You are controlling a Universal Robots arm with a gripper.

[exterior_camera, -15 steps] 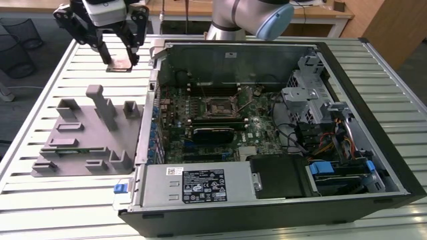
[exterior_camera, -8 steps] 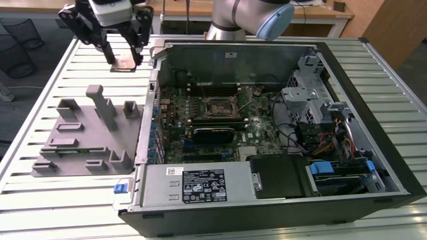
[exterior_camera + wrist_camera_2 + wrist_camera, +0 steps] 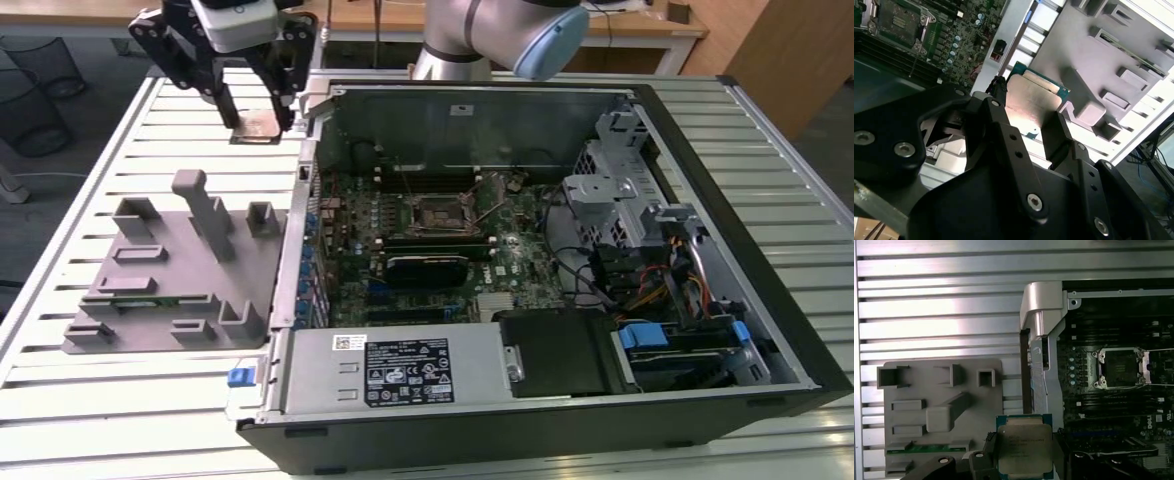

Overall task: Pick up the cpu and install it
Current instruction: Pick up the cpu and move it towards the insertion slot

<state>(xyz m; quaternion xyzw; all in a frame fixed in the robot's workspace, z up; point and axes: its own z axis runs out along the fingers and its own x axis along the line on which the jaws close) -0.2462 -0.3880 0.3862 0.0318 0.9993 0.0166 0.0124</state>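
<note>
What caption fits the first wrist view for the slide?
Gripper holds the cpu over the slatted table, with grey fixture and motherboard socket nearby.

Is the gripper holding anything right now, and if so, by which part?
Yes. The gripper holds the cpu by two opposite side edges, one finger on each, leaving its silvery metal top uncovered.

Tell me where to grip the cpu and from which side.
Grip it by two opposite edges, coming down onto its flat metal top. The cpu is a thin square, so only its edges offer parallel faces. The gripper holds it that way now.
</note>
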